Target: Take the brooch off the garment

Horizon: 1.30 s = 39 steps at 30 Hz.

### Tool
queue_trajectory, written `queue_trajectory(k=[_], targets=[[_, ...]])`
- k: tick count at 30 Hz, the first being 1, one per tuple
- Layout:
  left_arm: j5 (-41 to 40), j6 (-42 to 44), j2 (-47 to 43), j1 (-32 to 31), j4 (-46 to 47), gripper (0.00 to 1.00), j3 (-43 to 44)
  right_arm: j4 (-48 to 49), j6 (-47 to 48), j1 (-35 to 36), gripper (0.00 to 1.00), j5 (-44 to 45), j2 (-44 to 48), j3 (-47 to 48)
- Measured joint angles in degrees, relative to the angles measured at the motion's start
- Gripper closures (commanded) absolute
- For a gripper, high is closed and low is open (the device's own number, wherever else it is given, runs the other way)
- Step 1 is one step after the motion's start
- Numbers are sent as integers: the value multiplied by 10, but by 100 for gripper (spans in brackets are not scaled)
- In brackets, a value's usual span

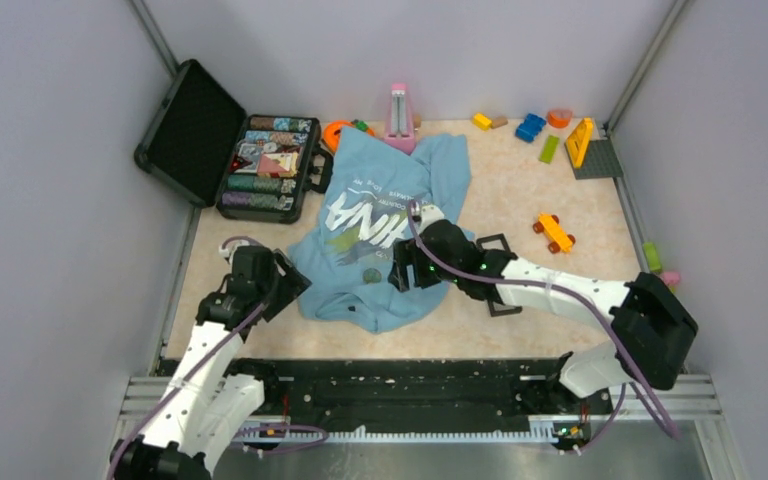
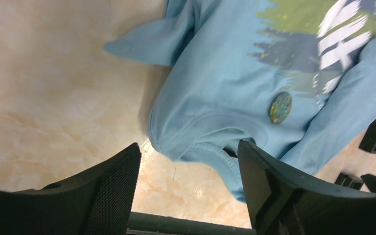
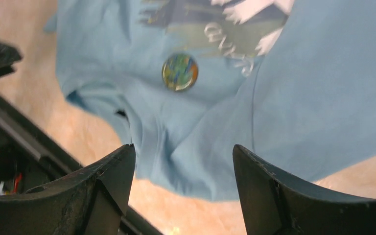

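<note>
- Left gripper [image 1: 288, 288]: nearest the arm bases, at 9 o'clock from the brooch [image 1: 371, 273] and right by the near-left edge of the light blue T-shirt [image 1: 390, 195]. Its jaws stand wide apart and grip nothing. In its wrist view the black fingers [image 2: 108, 183] frame the shirt's neck hem and a patch of bare marbled table [image 2: 54, 98].
- Right gripper [image 1: 398, 274]: just at 3 o'clock from the brooch, over the shirt's near part. Its jaws are also spread wide with nothing between them. Whether its fingers [image 3: 269, 196] touch the cloth cannot be told.
- Brooch: a small round pin, mottled green and blue, sitting on the shirt front between the two grippers, just under the print. In the right wrist view it lies at 12 o'clock above the finger gap; in the left wrist view it lies at about 1 o'clock.
- T-shirt: rumpled at mid-table, neck toward the arms, with white lettering over a green and dark print.
- Orange toy car [image 1: 554, 232]: at 3 o'clock from the shirt, well apart from it.
- Open black case of poker chips [image 1: 265, 165]: at 10 o'clock, close beside the shirt.
- Pink metronome [image 1: 399, 112]: at 12 o'clock, at the shirt's far edge.
- Coloured building blocks [image 1: 530, 127]: at 2 o'clock, scattered near the far right corner.
</note>
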<state>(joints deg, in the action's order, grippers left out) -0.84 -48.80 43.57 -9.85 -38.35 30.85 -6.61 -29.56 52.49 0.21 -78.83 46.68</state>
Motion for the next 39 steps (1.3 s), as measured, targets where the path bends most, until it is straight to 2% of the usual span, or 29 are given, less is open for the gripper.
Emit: queue_trajectory(k=[5,10,14,15,18,21,22,24,25,26,30,31,35,36,39], targets=[[-48,18,-26,-1,-20,25,49,-41,-2,0,30,100,-118,134],[-66,47,21,-1,20,26,53,-79,-21,0,36,154,-203,166],[-77,58,114,-1,66,29,53,-132,-40,0,51,195,-235,166],[-78,59,137,-1,74,31,53,-142,-43,0,57,202,-237,166],[-75,57,206,-1,98,46,55,-153,-64,0,81,228,-228,141],[-72,52,259,-1,117,71,55,-155,-80,2,94,242,-177,83],[-71,53,269,-1,121,79,55,-159,-85,2,94,241,-153,57],[-68,51,278,-1,129,88,55,-170,-97,2,93,232,-87,-6],[-67,49,278,-1,132,97,54,-173,-103,3,93,225,-63,-24],[-65,49,276,-1,139,100,52,-174,-110,5,93,218,-37,-44],[-65,45,262,-3,152,100,41,-177,-137,35,97,187,35,-85],[-70,44,258,-3,151,100,41,-179,-143,43,94,177,43,-89],[-113,28,224,-3,129,100,40,-192,-167,72,58,141,61,-99],[-128,25,208,-3,127,100,37,-195,-169,82,53,131,65,-99],[-171,23,160,0,126,100,28,-205,-163,107,52,116,71,-90]])
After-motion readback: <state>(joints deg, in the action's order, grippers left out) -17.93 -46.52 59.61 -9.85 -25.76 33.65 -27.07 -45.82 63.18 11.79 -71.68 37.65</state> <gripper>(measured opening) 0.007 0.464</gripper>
